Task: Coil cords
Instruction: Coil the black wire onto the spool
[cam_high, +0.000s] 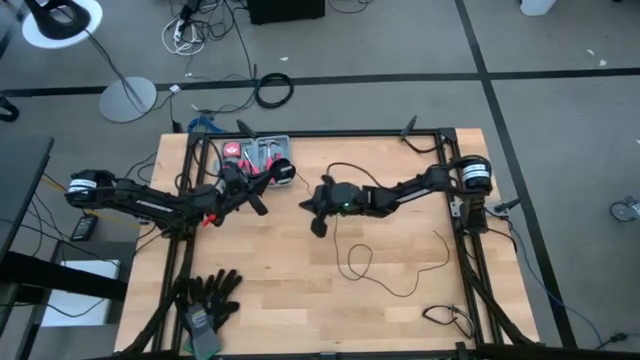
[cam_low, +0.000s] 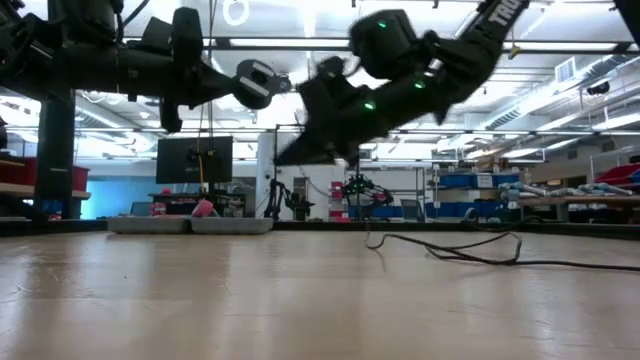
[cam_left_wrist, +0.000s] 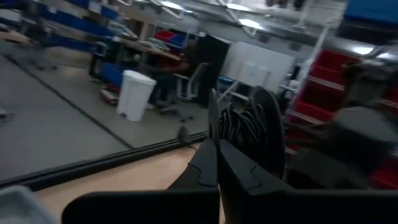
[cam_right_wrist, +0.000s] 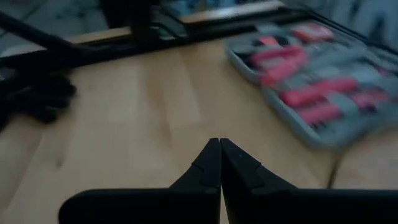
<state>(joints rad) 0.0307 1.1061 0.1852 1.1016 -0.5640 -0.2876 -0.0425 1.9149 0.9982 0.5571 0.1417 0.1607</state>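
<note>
The cords (cam_high: 385, 262) lie on the wooden table (cam_high: 290, 300) as a thin black line in loose loops, spread toward four o'clock from the table's middle; one strand runs up toward the right arm. In the low view the same wire (cam_low: 470, 252) rests flat on the boards, right of centre.

The right gripper (cam_high: 318, 226) hangs over the middle of the table, fingers pressed together with nothing between them (the right wrist view shows the two dark tips (cam_right_wrist: 219, 163) meeting in a point above bare wood). It is near the wire but apart from it.

The left gripper (cam_high: 258, 203) sits toward ten o'clock from the table's centre, also pinched shut. In the left wrist view its closed fingers (cam_left_wrist: 216, 167) point at a black spool wound with cable (cam_left_wrist: 249, 134), just ahead; whether they touch cannot be told.

Around them: a grey tool tray with red-handled tools (cam_high: 262, 153) at the table's far edge, about eleven o'clock, right behind the left gripper; a pair of black gloves (cam_high: 208, 295) at seven o'clock; a small tangle of wire (cam_high: 447, 317) at five o'clock by the frame rail.
</note>
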